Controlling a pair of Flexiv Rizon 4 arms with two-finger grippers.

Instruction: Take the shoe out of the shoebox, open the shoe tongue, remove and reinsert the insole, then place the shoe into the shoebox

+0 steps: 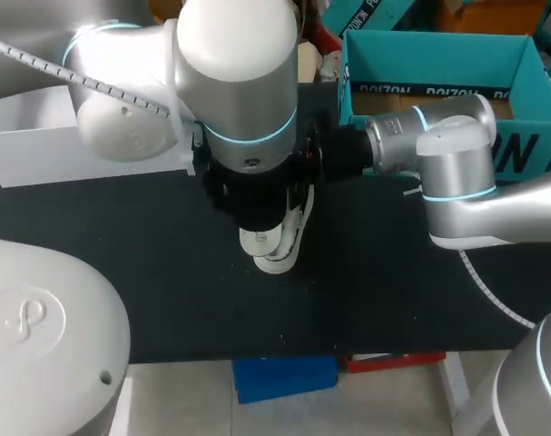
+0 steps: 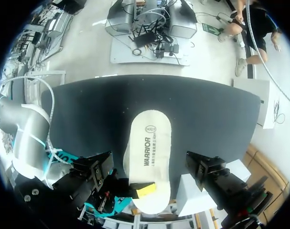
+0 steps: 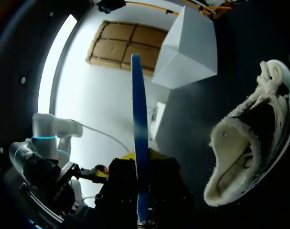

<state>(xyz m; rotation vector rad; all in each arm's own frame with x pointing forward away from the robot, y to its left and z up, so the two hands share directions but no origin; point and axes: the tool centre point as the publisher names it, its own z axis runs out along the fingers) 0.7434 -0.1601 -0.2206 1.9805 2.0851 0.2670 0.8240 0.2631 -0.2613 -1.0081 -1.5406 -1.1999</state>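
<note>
We grip the insole [image 2: 147,143] edge-on in our right gripper [image 3: 141,157], left gripper [image 2: 149,168] spread open above it, shoe [image 3: 240,157] just beside on the table [image 1: 166,272], bare toward the frame's lower edge, shoebox [image 1: 420,59] upper right.

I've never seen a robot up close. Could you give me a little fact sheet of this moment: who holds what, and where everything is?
Insole: out of the shoe, held over the table
Right gripper: shut on the insole's end
Left gripper: open, fingers either side of the insole, not touching it
Shoe: lying on the black table, outside the box, mouth wide open
Shoebox: teal, open, far right of the table
White box: far left
</note>
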